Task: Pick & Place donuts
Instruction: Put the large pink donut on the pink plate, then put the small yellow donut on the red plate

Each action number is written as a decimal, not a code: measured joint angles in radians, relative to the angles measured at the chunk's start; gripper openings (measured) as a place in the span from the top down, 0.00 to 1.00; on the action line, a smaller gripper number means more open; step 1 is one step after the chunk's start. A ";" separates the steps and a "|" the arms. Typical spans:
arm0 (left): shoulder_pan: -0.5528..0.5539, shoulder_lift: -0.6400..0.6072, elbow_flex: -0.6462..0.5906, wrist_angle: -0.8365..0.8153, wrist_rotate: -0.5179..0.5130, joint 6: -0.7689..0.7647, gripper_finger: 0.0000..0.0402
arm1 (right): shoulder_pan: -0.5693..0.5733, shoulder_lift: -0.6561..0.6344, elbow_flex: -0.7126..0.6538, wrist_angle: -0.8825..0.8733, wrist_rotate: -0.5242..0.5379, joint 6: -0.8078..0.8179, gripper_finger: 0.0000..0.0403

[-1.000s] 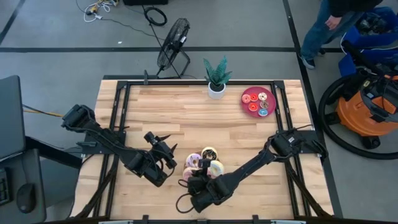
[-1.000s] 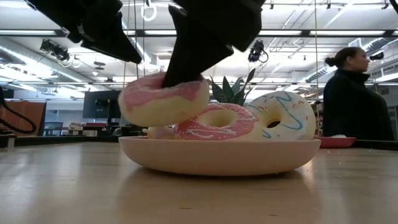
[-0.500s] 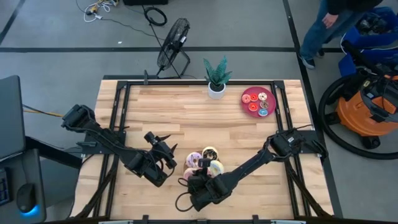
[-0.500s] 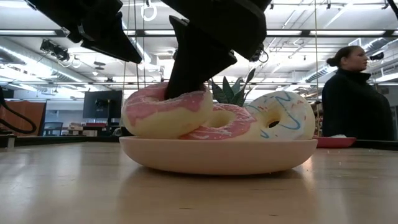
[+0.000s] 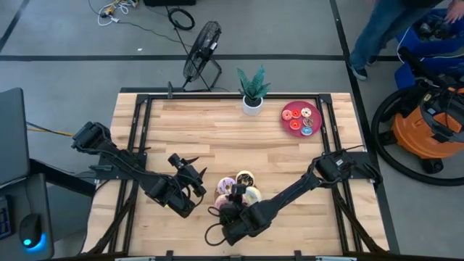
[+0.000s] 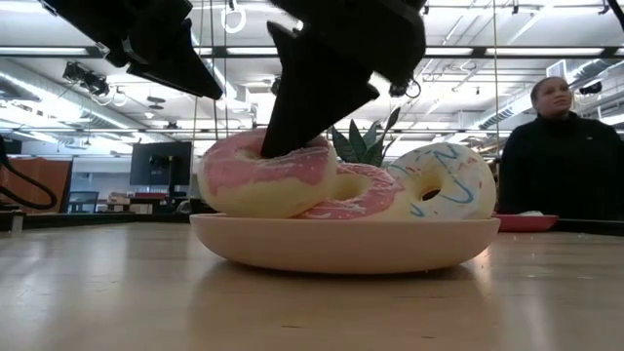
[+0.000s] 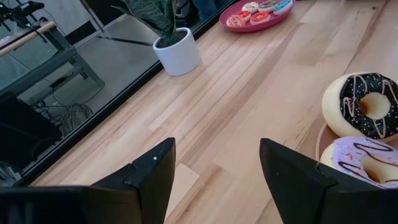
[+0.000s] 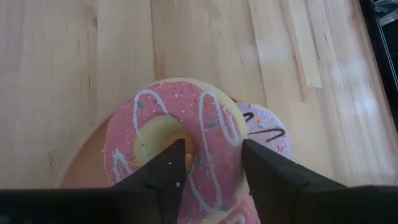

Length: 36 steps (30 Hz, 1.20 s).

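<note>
A pink plate [image 6: 341,244] near the table's front middle holds several large donuts. A pink-iced donut [image 8: 211,118] rests on the plate's left part and leans on a pink drizzled donut [image 6: 356,190]. A white donut with blue lines [image 6: 444,180] stands at the right. Chocolate [image 7: 367,102] and purple [image 7: 360,162] donuts lie there too. My right gripper [image 8: 211,146] stands open over the pink-iced donut, one finger in its hole and one outside the ring. My left gripper [image 7: 217,146] waits open, left of the plate, above bare wood. My right gripper comes down slanting from the near side, its fingers astride the ring's far part, one finger [image 8: 171,162] in the hole and the other outside. I cannot tell whether either finger touches the icing. The donut rests on the plate.
A dark red plate [image 5: 301,118] with small donuts sits at the far right. A potted plant [image 5: 252,90] stands at the far edge's middle. Bare wood lies between them and the pink plate. A person [image 6: 556,156] stands beyond the table.
The pink-iced donut, lifted and tilted above the plate a second ago, has sunk with my right gripper's fingers and now rests on the plate against the drizzled donut. The person beyond the table has turned.
</note>
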 joint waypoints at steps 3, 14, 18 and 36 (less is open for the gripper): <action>0.000 0.000 0.000 0.000 0.000 0.000 0.41 | 0.000 -0.012 0.000 -0.006 -0.011 0.000 0.55; -0.001 0.000 0.000 0.001 0.001 0.000 0.41 | 0.002 -0.045 0.000 -0.032 -0.085 -0.024 0.51; -0.002 0.000 0.000 0.000 0.001 0.000 0.41 | 0.020 -0.056 -0.002 -0.065 -0.065 -0.051 0.52; -0.071 0.000 0.000 -0.015 0.157 -0.001 0.41 | 0.331 -0.179 -0.182 -0.360 0.303 0.368 0.59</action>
